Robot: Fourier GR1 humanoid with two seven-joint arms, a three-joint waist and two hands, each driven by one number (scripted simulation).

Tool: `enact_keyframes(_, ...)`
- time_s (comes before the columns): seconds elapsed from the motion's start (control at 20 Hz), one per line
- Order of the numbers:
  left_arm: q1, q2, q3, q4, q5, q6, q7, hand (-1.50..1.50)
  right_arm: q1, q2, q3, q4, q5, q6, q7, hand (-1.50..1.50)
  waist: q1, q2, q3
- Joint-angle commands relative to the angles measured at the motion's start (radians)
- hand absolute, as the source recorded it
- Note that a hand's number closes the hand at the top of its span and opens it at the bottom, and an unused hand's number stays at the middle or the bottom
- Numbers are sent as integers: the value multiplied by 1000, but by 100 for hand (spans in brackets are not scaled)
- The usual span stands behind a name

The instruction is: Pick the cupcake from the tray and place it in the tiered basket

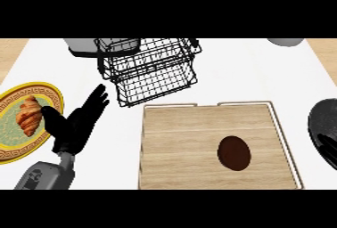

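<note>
- The cupcake (234,153) sits on the wooden tray (178,151), right of the tray's middle and toward its near edge; from above it shows as a dark brown oval, and nothing is touching it.
- The tray lies flat on the white counter (244,75), with a thin pale rim around it.
- The tiered basket (153,71), black wire, stands just beyond the tray's far left corner and looks tilted.
- My left hand (74,122) is released, fingers straight and pointing up, thumb spread; it hovers left of the tray, between it and the plate, holding nothing.
- My right hand just shows at the right edge, over the dark round dish.
- A croissant (30,116) lies on a yellow-rimmed plate (52,95) at the far left.
- A dark round dish (326,131) is cut off by the right edge.
- A grey object (82,46) stands behind the basket.
</note>
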Motion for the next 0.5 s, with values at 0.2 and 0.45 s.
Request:
enact_keyframes(0.2, -28, -48, -31, -32, -51, 41, 38, 0, 56, 77, 287, -300, 304, 19, 441, -150, 32, 5, 2)
enact_keyframes(0.45, -16, -45, -21, -60, -36, 20, 45, 0, -21, 65, 339, -160, 430, -27, 522, -150, 39, 3, 2)
